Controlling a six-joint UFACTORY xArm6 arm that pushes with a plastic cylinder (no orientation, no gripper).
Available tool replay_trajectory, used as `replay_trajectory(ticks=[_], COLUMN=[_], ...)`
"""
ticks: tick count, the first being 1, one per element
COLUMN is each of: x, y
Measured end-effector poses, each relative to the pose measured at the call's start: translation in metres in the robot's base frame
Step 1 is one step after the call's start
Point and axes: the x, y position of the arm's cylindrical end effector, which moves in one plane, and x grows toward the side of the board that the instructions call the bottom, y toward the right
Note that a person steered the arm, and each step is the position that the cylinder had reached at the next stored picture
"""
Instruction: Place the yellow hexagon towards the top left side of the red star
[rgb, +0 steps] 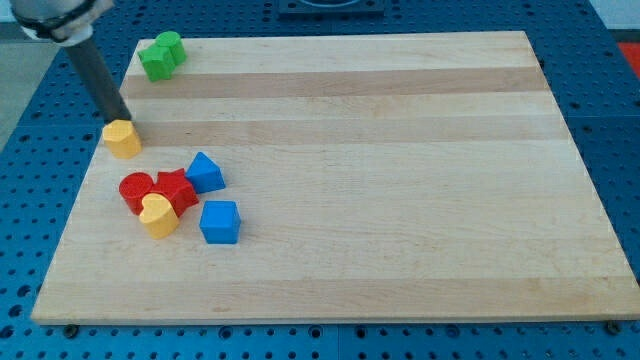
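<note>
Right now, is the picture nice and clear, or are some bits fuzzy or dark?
In the camera view the wooden board is evenly lit, without strong glare; the blocks look sharp and cast only small soft shadows, as under the blue cube; my tip sits at the yellow hexagon's top edge, while the rod's top looks fuzzy at the view's top left corner.

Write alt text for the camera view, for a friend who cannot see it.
A dark rod's tip touches the top of a yellow hexagon near the left edge of a wooden board. Below it cluster a red star, red cylinder, yellow heart, blue triangle and blue cube. A green star and a green cylinder sit at the top left corner.
</note>
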Motion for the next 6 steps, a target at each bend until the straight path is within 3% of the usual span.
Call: replay_trajectory(ticks=[1, 2, 4, 5, 6], x=[0.041, 0.049, -0.009, -0.003, 0.031], y=[0.041, 0.049, -0.04, -0.04, -0.039])
